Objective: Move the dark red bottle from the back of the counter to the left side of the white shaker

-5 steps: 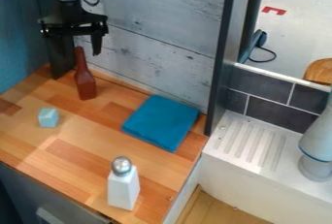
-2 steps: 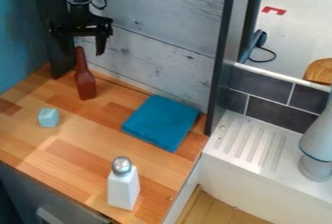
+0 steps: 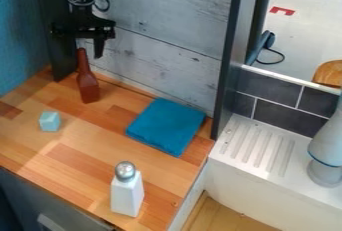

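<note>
A plank wall (image 3: 160,35) rises behind the wooden countertop (image 3: 87,160), beside 1 white sink (image 3: 267,185).

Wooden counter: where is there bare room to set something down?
The wooden counter is barest between the light blue block, the folded blue cloth and the white shaker. A narrower gap separates cloth and brown bottle. It looks most crowded at the back, around bottle, dark post and gripper.
</note>
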Robot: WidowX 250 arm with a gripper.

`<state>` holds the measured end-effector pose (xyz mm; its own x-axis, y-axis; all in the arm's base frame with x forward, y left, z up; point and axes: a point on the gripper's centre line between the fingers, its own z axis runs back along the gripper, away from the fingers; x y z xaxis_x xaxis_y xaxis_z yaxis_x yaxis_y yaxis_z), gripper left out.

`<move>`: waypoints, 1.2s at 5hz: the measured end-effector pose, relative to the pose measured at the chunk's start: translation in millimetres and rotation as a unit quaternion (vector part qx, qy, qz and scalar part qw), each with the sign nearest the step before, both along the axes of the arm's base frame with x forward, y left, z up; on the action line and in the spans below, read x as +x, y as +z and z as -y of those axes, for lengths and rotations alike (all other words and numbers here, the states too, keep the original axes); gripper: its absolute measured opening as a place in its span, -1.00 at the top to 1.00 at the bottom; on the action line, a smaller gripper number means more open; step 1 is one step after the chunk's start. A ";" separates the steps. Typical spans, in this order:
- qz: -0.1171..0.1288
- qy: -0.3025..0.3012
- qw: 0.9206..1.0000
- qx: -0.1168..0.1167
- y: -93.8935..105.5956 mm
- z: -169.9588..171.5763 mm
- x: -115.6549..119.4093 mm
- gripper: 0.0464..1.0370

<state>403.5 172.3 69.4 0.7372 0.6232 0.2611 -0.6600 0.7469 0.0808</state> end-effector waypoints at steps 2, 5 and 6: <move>-0.010 -0.004 1.000 -0.011 -4.5 -5.3 -7.3 0.43; 0.021 -0.038 0.998 -0.046 43.3 13.0 -25.5 0.43; 0.030 -0.066 0.995 -0.062 61.5 33.4 -55.8 0.43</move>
